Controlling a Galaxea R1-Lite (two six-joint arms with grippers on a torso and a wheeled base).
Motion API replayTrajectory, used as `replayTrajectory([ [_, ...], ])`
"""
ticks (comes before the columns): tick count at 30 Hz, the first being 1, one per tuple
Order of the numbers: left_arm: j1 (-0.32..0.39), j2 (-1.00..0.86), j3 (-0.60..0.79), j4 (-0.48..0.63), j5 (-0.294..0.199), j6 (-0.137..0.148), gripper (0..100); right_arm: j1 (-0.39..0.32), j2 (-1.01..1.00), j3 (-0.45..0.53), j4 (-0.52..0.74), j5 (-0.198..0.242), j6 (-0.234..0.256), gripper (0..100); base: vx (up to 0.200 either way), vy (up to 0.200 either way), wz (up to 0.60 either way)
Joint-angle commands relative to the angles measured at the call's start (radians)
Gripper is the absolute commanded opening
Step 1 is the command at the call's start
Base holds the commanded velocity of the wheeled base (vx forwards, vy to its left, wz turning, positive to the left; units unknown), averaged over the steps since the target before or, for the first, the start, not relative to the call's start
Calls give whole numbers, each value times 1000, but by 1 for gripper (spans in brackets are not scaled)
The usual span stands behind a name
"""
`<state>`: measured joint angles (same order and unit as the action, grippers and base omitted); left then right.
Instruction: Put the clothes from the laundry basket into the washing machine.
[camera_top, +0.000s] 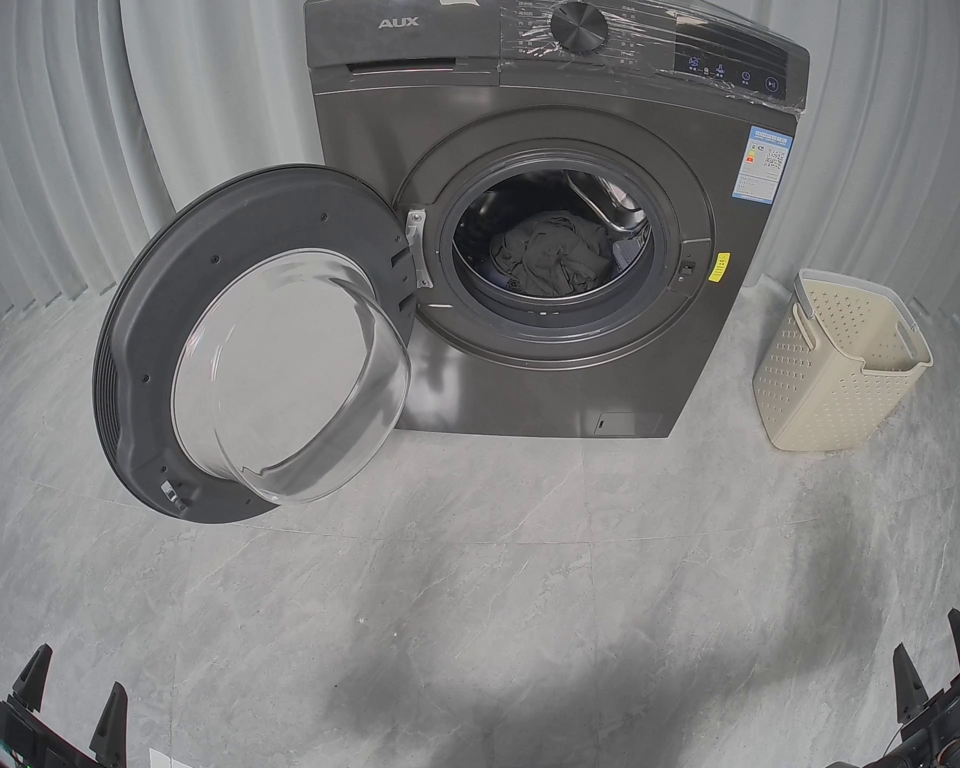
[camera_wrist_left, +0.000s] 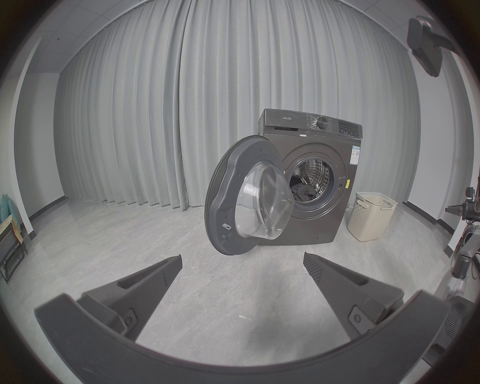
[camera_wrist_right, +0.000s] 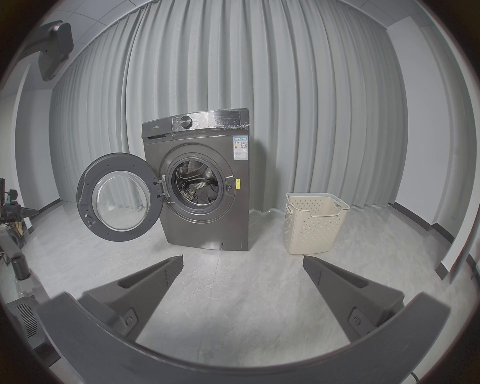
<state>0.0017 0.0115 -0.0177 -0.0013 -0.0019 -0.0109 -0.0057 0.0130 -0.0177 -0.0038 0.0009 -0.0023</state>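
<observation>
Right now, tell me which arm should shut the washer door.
Left, probably. The open door hangs on the robot's left, ahead of the empty left gripper; the right gripper is farther off.

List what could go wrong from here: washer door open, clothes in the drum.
1. The door stands swung wide on the robot's left; the left gripper could clip it when moving in.
2. The dark clothes seem to sit near the front of the drum and might get pinched if the door is shut.
3. The laundry basket looks empty, but its bottom is hidden; an item may remain.
</observation>
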Motion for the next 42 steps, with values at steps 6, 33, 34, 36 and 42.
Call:
replayTrajectory([
  [6,0,-10,18,0,0,-3,100,0,-13,18,-1,1,-1,100,67,0,0],
  [33,0,-10,18,0,3,3,100,0,-13,18,-1,1,1,100,22,126,0],
  [34,0,-10,18,0,5,3,100,0,-13,18,-1,1,-1,100,0,200,0],
  [36,0,-10,18,0,7,6,100,0,-13,18,-1,1,-1,100,0,200,0],
  [42,1,-11,18,0,7,9,100,0,-13,18,-1,1,-1,100,0,33,0],
])
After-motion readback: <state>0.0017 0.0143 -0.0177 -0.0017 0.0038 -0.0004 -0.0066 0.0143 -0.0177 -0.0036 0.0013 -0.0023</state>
